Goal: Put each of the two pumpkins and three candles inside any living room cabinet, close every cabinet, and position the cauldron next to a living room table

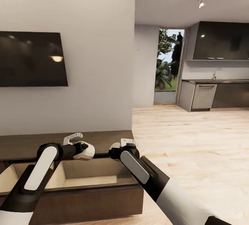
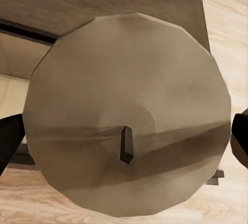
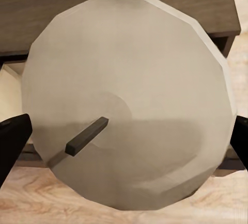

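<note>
Each pincer holds a candle (image 2: 126, 115) (image 3: 129, 105) above the cabinet's (image 1: 103, 197) open drawer (image 1: 90, 175); neither is dropped in yet. Pumpkins, cauldron and closing remain, I judge.

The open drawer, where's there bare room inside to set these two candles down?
The drawer floor shows bare light wood between its back wall and dark front panel. Its left part is hidden behind the left arm. The cabinet top behind both grippers is bare too.

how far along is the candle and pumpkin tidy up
Done: the dark brown wooden cabinet has its light-wood drawer pulled open. In hand: each wrist view shows a stubby beige candle, left and right, between dark fingers. Left: dropping them in and closing the drawer.
</note>
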Motion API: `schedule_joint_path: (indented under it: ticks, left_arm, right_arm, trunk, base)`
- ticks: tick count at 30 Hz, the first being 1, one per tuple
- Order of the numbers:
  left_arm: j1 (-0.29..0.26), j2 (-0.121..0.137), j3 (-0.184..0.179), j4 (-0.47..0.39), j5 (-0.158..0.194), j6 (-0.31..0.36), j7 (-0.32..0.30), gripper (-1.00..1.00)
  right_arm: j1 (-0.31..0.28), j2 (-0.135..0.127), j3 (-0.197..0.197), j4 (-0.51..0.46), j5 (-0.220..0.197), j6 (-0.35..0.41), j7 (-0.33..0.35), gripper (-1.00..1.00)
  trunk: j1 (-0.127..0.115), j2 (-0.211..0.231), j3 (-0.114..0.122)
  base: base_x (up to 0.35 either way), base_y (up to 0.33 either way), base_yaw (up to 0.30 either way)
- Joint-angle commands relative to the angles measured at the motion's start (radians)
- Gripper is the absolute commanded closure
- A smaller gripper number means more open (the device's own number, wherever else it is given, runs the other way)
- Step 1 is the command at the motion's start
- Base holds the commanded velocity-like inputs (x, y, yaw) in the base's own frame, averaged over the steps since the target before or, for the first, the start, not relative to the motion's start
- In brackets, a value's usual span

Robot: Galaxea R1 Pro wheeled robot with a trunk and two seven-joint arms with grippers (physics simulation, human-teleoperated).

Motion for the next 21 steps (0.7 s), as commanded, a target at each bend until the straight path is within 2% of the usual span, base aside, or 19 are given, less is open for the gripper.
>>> schedule_joint_path:
  ticks: [1,12,21]
  left_arm:
    - [-0.001,0.001,-0.002,-0.001,0.010,0.000,0.011,1.00]
    - [-0.001,0.001,0.000,-0.001,0.014,0.001,0.011,1.00]
    - [-0.001,0.001,0.000,-0.001,0.014,0.000,0.011,1.00]
  right_arm:
    - [-0.001,0.000,0.001,-0.001,-0.006,0.001,-0.007,1.00]
    - [-0.001,0.000,0.002,-0.001,0.002,0.008,0.035,1.00]
    - [-0.001,0.000,0.003,-0.001,0.003,0.010,0.035,1.00]
  trunk:
    - [0.000,-0.001,-0.001]
    - [0.000,-0.001,-0.001]
    - [0.000,-0.001,-0.001]
  base:
    - [0.079,0.007,0.000]
    - [0.043,0.120,0.000]
    - [0.172,0.139,0.000]
